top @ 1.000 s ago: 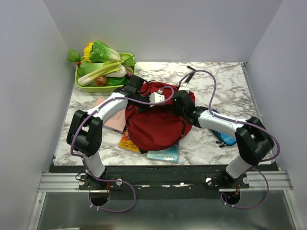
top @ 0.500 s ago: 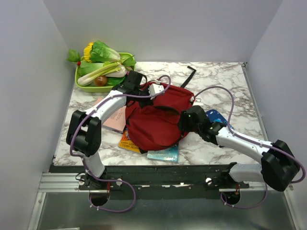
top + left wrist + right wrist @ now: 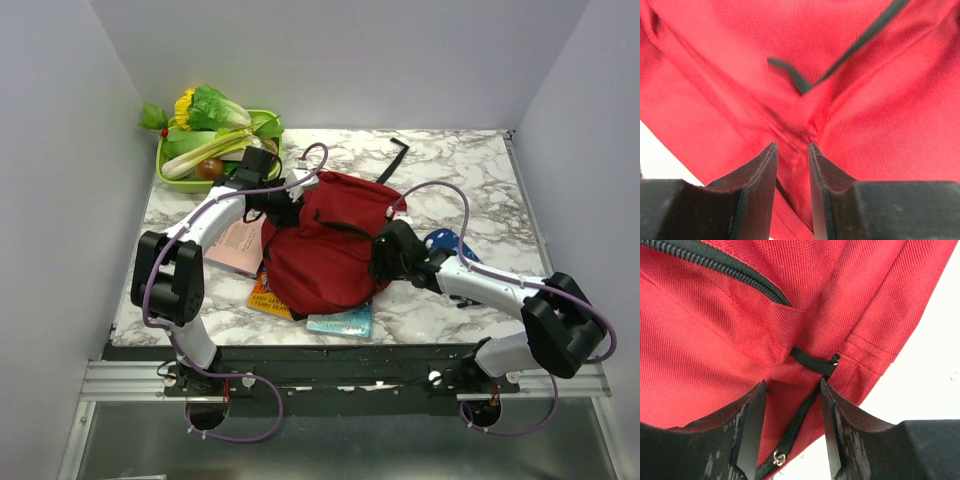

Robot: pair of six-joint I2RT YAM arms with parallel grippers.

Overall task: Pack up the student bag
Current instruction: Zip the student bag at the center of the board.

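The dark red student bag (image 3: 325, 255) lies in the middle of the marble table, with a black strap (image 3: 394, 160) trailing toward the back. My left gripper (image 3: 283, 211) is at the bag's upper left edge. In the left wrist view its jaws (image 3: 792, 150) are partly open over the red fabric (image 3: 840, 60). My right gripper (image 3: 384, 262) is at the bag's right edge. In the right wrist view its jaws (image 3: 792, 395) are open over the red fabric and the black zipper band (image 3: 800, 425), with a small black loop (image 3: 812, 362) just ahead.
A green tray of vegetables (image 3: 166, 180) stands at the back left. A pink book (image 3: 235, 250), an orange book (image 3: 266, 296) and a teal book (image 3: 342, 322) stick out from under the bag. A blue pencil case (image 3: 441, 243) lies right of the bag, partly behind my right arm.
My left gripper has moved left and slightly toward the back along the bag's top. My right arm swung out right, its gripper staying at the bag's right edge.
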